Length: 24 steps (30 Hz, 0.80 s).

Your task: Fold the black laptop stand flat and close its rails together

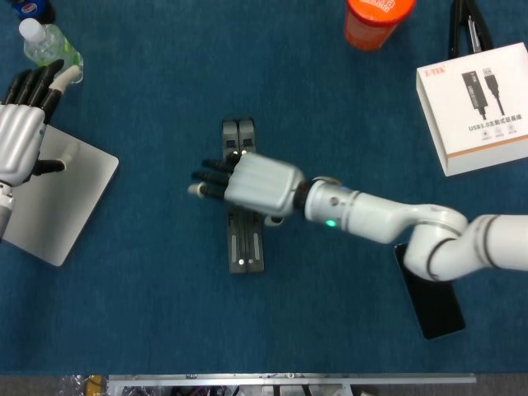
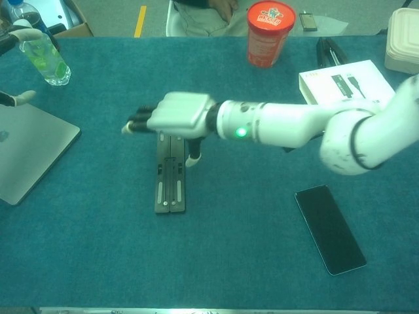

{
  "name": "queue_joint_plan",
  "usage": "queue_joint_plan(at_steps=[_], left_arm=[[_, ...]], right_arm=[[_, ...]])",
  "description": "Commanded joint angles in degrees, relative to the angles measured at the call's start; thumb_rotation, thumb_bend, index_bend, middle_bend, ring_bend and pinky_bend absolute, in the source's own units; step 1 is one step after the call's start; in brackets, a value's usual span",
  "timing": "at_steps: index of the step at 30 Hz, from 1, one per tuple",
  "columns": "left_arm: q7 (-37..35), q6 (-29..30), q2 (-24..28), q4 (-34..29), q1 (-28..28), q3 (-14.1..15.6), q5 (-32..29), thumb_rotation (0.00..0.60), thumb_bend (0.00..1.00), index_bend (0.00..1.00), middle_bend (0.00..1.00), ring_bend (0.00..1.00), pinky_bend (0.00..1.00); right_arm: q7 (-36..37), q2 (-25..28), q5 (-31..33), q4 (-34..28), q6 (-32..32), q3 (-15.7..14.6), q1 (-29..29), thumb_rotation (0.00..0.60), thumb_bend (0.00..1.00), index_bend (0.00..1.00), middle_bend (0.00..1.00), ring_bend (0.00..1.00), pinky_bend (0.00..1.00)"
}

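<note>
laptop stand flat, right hand above — empty

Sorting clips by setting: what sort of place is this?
Probably an office or lab desk: a silver laptop, a smartphone and a boxed USB cable lie on a blue cloth-covered table.

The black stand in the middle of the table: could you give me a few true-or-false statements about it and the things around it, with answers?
1. The laptop stand's two rails lie side by side, touching. True.
2. The right hand is above the stand. True.
3. The phone lies on top of the stand. False: it lies apart, on the cloth nearer the right arm.
4. The left hand holds the water bottle. False: its fingers are spread, holding nothing.
</note>
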Motion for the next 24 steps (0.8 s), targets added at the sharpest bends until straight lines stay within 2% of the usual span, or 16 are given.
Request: queue_joint_plan(at_steps=[1,7,12,16,24], left_arm=[[-0.03,0.37,0.22,0.08,0.16,0.24,0.46,0.600,0.32,0.00,0.00,0.00,0.00],[2.42,3.52,-0.42,1.11,1.25,0.10,1.02,0.600,0.32,0.00,0.00,0.00,0.00],[3.80,4.53,-0.66,1.49,1.89,0.08,0.73,0.600,0.32,0.00,0.00,0.00,0.00],[6.72,5.13,0.64,-0.78,3.69,0.66,-0.93,0.600,0.32,0.00,0.00,0.00,0.00],[13.77,11.63,1.62,-5.09,8.06,1.52,-1.04,0.600,0.32,0.00,0.00,0.00,0.00]], right_arm=[[-7.07,5.96,5.51,-6.97,5.91,0.82,-5.80,0.600,0.00,0.00,0.06,0.03,0.24],[-15.28,14.62,12.33,-16.54,16.83,-0.67,-15.34,0.600,0.00,0.00,0.06,0.03,0.24],[-17.82,17.89,13.32,-20.00,22.65,-1.52,-19.68,0.600,0.00,0.00,0.06,0.03,0.24],[-22.02,22.72,12.98,-24.53,33.39,-4.53,-27.91,0.600,0.00,0.00,0.06,0.03,0.23],[-22.94,23.89,11.79,-24.78,45.02,-7.17,-38.83,0.600,0.00,0.00,0.06,0.03,0.24]])
